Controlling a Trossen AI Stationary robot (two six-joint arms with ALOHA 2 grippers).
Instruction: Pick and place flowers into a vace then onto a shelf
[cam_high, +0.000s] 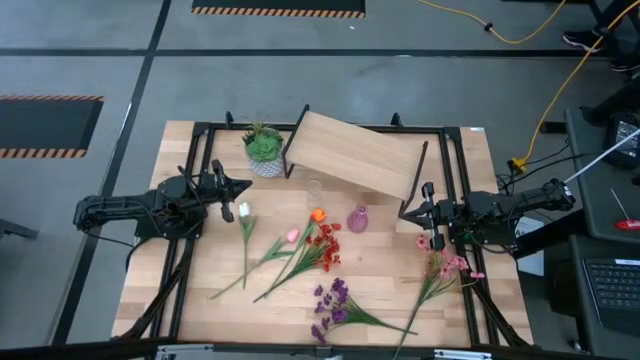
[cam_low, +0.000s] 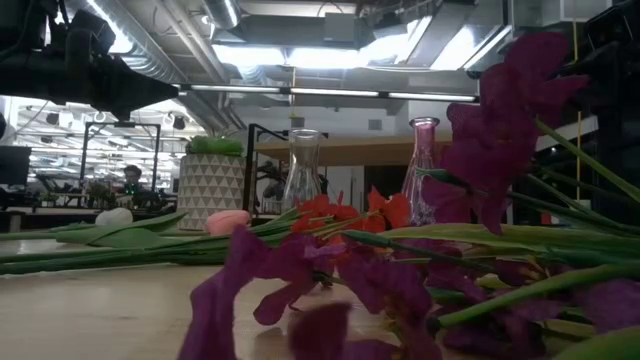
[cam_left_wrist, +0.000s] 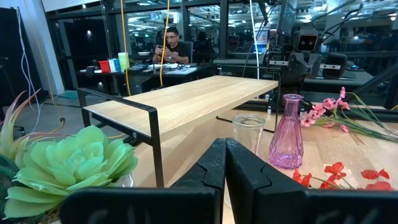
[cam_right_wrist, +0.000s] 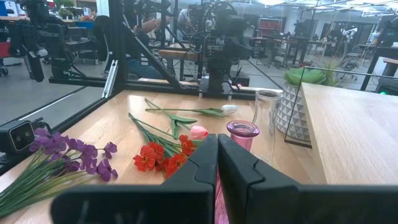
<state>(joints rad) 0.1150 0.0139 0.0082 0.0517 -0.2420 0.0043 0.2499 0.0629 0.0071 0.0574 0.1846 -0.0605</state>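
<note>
Left tool and right tool, fingers together, empty; flowers loose on surface before shelf: light, limp, slim-stemmed, best pinched mid-stem.

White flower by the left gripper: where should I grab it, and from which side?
Grip the white flower at mid-stem, below the bloom, coming straight down from above with the left gripper. The stem lies flat on the table, bare and apart from the other flowers there, so fingers set across it should close cleanly without crushing the head.
</note>
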